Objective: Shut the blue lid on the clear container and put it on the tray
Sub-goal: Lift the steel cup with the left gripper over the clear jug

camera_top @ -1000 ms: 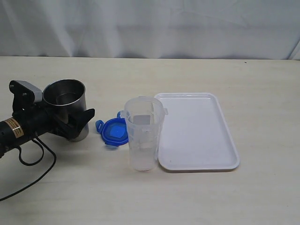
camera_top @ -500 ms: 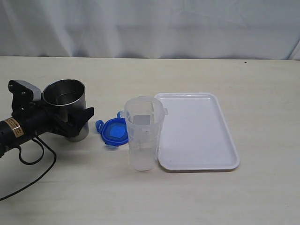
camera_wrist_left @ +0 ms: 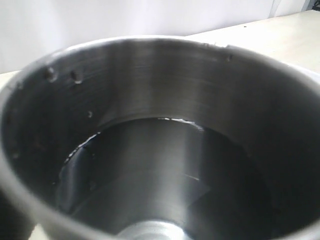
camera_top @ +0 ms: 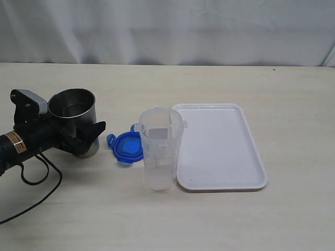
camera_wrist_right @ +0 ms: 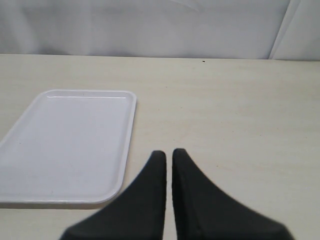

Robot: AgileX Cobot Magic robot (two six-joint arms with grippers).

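Two grippers idle: the left gripper (camera_top: 90, 133) spreads wide around the steel cup (camera_top: 73, 112), the right gripper (camera_wrist_right: 168, 152) is pinched shut and empty. The blue lid (camera_top: 127, 146) lies flat centre-left, between cup and clear container (camera_top: 159, 151), off the tray (camera_top: 225, 141). The left arm looks still.

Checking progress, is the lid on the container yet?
No, off. The lid lies flat on the table beside the container, whose mouth stands open.

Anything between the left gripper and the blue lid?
Yes: the steel cup stands between the left gripper's wide jaws, on the side toward the lid. Nothing else visible lies between cup and lid.
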